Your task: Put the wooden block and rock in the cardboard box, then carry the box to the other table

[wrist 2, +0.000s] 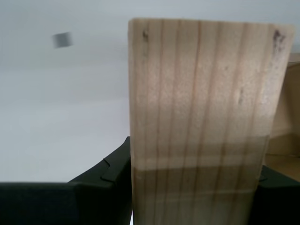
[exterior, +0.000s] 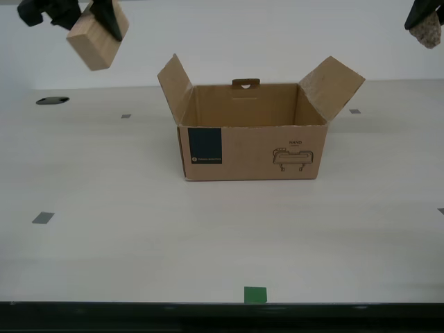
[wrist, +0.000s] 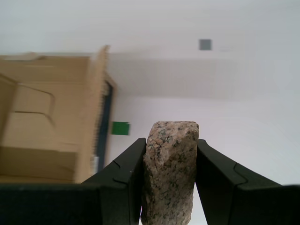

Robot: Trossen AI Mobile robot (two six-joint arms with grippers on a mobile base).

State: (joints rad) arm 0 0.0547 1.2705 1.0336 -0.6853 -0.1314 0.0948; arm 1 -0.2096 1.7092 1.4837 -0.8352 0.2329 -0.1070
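Note:
The cardboard box (exterior: 250,149) stands open on the pale tabletop, flaps spread, with nothing visible inside. My second gripper (exterior: 90,21) is shut on the wooden block (exterior: 94,43), held tilted in the air above and toward the exterior view's left of the box. In the second wrist view the block (wrist 2: 201,122) fills the space between the jaws of that gripper (wrist 2: 194,187). At the exterior view's upper right, my first gripper (exterior: 423,17) is shut on the rock (exterior: 426,31). The first wrist view shows the rock (wrist: 168,173) clamped, with the box (wrist: 47,136) beside it below. The other table is out of view.
A green tape square (exterior: 254,295) lies near the table's front edge (exterior: 222,303). Grey tape marks (exterior: 43,218) dot the surface, and a dark oval cable hole (exterior: 53,100) sits at the exterior view's far left. A plain white wall stands behind.

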